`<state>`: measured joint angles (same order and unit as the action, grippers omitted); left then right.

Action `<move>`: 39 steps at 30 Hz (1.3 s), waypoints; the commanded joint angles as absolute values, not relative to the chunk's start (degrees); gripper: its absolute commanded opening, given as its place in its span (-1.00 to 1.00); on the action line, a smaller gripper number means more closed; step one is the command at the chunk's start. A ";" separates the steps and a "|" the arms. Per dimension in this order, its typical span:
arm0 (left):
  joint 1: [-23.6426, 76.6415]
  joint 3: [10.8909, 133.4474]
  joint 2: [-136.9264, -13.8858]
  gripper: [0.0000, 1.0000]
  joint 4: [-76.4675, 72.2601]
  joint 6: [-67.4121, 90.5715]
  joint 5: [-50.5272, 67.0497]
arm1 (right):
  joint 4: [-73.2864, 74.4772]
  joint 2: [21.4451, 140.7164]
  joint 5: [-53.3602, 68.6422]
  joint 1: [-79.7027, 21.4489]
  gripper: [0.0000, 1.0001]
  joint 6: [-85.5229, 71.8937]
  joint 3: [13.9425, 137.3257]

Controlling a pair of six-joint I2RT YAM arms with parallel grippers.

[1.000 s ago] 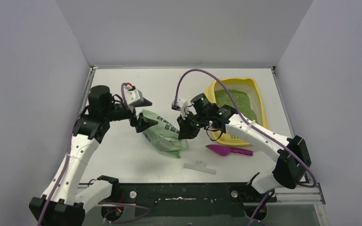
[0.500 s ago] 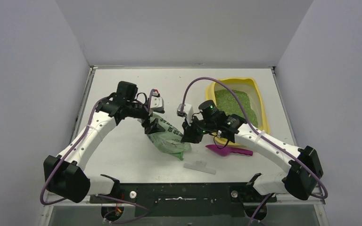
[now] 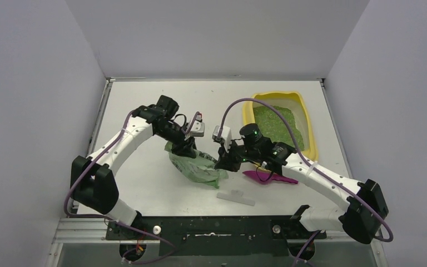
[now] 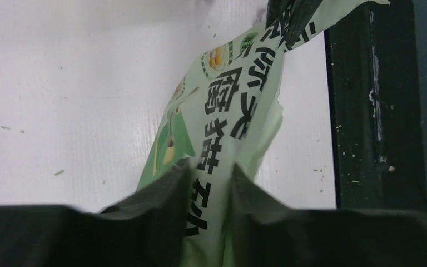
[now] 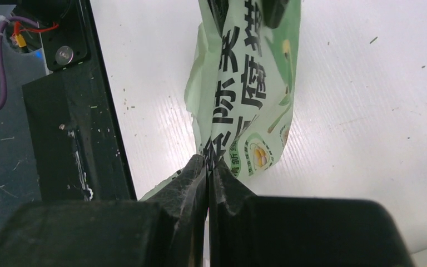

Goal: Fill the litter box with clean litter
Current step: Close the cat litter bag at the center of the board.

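Observation:
The yellow litter box stands at the back right, with green clean litter spread inside it. A light-green printed bag lies stretched between both grippers. My left gripper has its fingers on both sides of a fold at the bag's left end; seen from the left wrist, the left gripper is still closing on that fold. My right gripper is shut on the bag's serrated right edge, and in its own view the right gripper pinches the bag with no gap.
A magenta scoop lies on the table just right of the right gripper, in front of the litter box. A small white strip lies near the front edge. The black front rail runs along the near side.
My left arm swung right and down onto the bag, and its jaws are closing on the bag's left end. The right gripper drifted slightly toward the front, still gripping the bag.

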<state>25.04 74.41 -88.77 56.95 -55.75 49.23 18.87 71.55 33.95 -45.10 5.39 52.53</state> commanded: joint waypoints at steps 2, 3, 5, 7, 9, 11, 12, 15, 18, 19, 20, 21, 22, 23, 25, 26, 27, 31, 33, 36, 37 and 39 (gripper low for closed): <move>25.09 75.79 -88.23 -0.94 62.54 -56.60 42.50 | 10.79 66.72 34.40 -45.03 -0.94 6.91 53.35; 25.01 75.50 -87.55 -1.00 62.23 -55.67 41.51 | 11.77 66.71 34.48 -45.00 -0.87 6.80 53.47; 24.96 74.23 -85.55 -1.00 61.41 -53.74 39.40 | 14.00 66.76 34.38 -45.02 -0.64 5.71 53.61; 24.87 71.93 -82.70 -1.00 60.22 -52.81 38.40 | 15.82 66.92 34.22 -45.02 -0.21 4.06 53.28; 24.87 68.51 -79.57 -1.00 58.50 -52.43 38.45 | 16.83 67.43 34.93 -45.05 -0.01 3.00 52.78; 24.83 65.95 -76.74 -1.00 56.21 -51.58 38.36 | 18.42 68.52 34.95 -44.93 0.08 1.90 53.16; 24.77 64.90 -75.15 -1.00 55.08 -51.18 38.32 | 19.55 69.25 34.90 -44.91 0.11 1.46 53.70; 24.05 63.82 -73.32 -1.00 52.88 -50.13 38.53 | 22.57 71.56 34.92 -44.89 0.21 0.03 55.00; 23.07 65.21 -73.87 -1.00 52.83 -48.91 39.40 | 23.09 73.23 36.08 -45.12 0.45 -3.41 55.74; 22.81 65.81 -74.44 -1.00 53.23 -48.60 40.00 | 22.36 73.29 35.95 -45.09 0.48 -4.52 55.74; 22.69 66.55 -75.08 -1.00 53.92 -48.60 40.25 | 21.29 73.22 35.93 -45.20 0.52 -6.00 55.66; 22.52 67.14 -75.67 -1.00 54.53 -48.59 40.41 | 20.00 73.08 36.12 -45.30 0.55 -7.19 55.56; 22.50 67.69 -76.27 -1.00 55.18 -48.50 40.56 | 18.99 72.86 36.06 -45.69 0.55 -8.18 55.43; 22.45 68.06 -76.77 -1.00 55.63 -48.46 40.59 | 18.41 72.73 35.59 -45.96 0.50 -8.48 55.38; 22.45 68.45 -77.52 -1.00 56.47 -48.35 40.87 | 19.27 73.13 32.51 -47.41 0.38 -7.60 55.79; 22.47 68.44 -77.66 -1.00 56.44 -48.30 40.92 | 20.52 73.70 30.11 -47.86 0.34 -7.01 56.36; 22.49 68.39 -77.77 -1.00 56.39 -48.26 41.02 | 21.70 74.44 28.47 -48.17 0.23 -6.28 56.94; 21.92 68.30 -77.63 -1.00 56.42 -48.58 41.11 | 27.79 77.02 27.19 -48.59 -0.26 -2.15 59.67; 20.72 68.09 -77.45 -1.00 56.74 -49.20 41.85 | 29.95 76.78 26.33 -48.39 -0.49 -0.56 60.14; 18.24 67.38 -76.71 -1.00 56.95 -51.10 43.99 | 32.89 75.11 23.07 -47.92 -0.71 3.80 60.42; 17.72 67.12 -76.52 -1.00 57.05 -51.88 44.51 | 33.84 74.71 21.90 -47.79 -0.74 4.99 60.53; 17.50 66.63 -76.38 -1.00 57.63 -53.49 44.97 | 34.77 74.33 20.48 -47.77 -0.86 6.50 60.64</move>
<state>20.14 65.93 -77.91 56.21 -49.65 43.57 27.42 76.90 26.09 -48.40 0.82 58.96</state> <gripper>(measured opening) 0.009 0.122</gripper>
